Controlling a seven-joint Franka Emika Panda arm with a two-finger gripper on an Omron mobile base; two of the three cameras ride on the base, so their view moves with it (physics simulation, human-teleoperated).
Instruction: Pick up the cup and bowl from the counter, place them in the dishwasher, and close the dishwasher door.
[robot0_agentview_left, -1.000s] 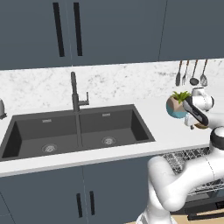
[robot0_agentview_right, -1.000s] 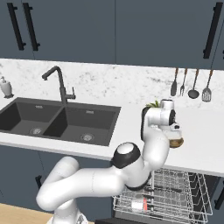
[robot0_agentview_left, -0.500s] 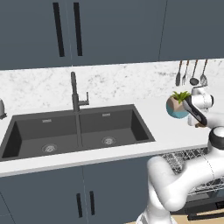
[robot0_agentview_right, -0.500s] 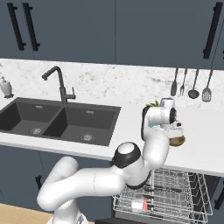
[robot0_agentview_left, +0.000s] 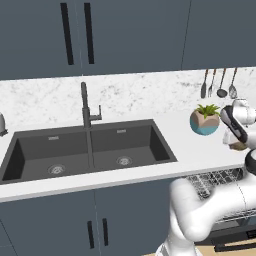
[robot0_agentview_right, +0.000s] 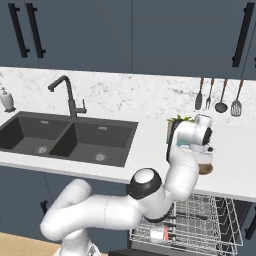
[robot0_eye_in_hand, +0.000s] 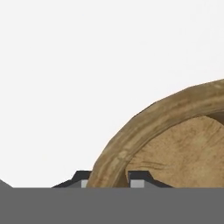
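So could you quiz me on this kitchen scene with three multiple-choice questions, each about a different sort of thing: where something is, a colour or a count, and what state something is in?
1. Where does the small potted plant stand?
A. In the sink
B. On the counter, right of the sink
C. In the dishwasher rack

2. How many utensils hang on the backsplash?
A. Two
B. Four
C. Six

3. What is the gripper doing?
A. Closed on the rim of the wooden bowl
B. Hanging open over the sink
C. Holding the faucet

Answers: 1 B, the plant sits on the white worktop beside the basin. 2 B, four handles hang in a row in the right base view. 3 A, in the hand view one finger tip stands on each side of the brown rim.
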